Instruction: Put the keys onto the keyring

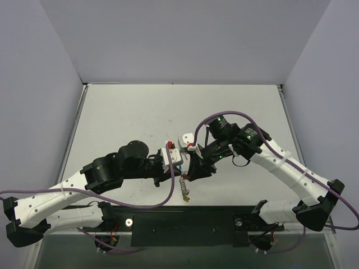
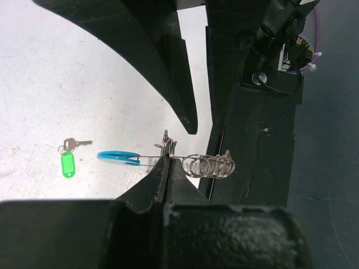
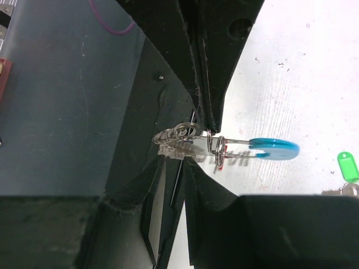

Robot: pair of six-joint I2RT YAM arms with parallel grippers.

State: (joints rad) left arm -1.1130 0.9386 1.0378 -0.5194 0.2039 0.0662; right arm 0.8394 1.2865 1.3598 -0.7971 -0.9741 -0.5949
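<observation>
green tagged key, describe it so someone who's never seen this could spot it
Above the white table, find the flat blue plastic tag sticking out from the silvery coiled-wire keyring. To its left in the left wrist view lies a tiny silver key with a bright green oblong tag, apart from the ring. It has the only green tag.

I counted one keyring (image 2: 210, 166) carrying one blue tag (image 2: 118, 157). I also saw one key (image 2: 73, 144) with one green tag (image 2: 67, 164).
</observation>
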